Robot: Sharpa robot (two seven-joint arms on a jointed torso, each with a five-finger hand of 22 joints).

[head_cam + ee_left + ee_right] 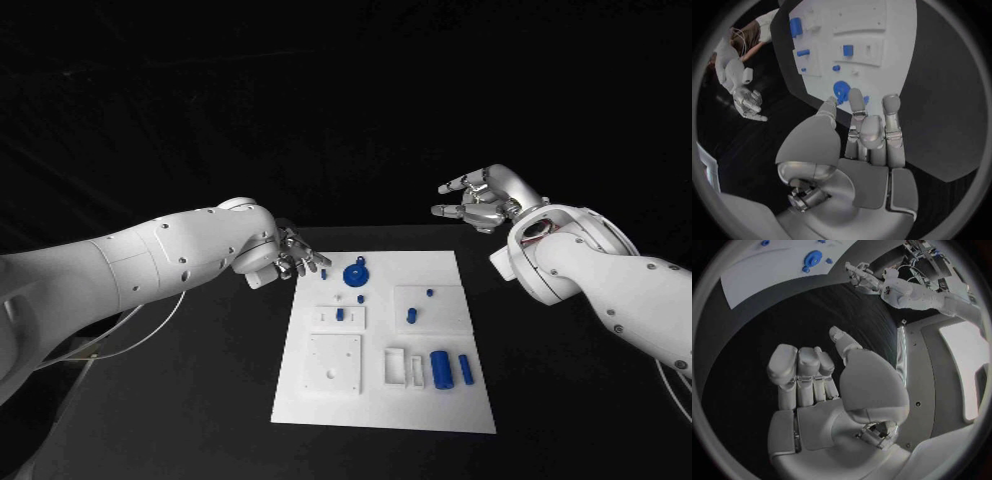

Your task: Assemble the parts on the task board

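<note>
The white task board lies in the middle of the black worktop, and the small blue parts are on it, with a round blue part near its far edge. The left hand is just beside the far left corner of the board, fingers apart and holding nothing. The right hand is over the worktop beyond the far right corner, away from the board, its fingers loosely bent and empty.

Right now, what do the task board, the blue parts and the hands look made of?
Task board: probably matte white plastic, with moulded recesses and no glare. Blue round part: likely plastic, uniform saturated colour. Left hand and right hand: silver-grey, smooth satin sheen; metal or coated plastic, can't tell.
</note>
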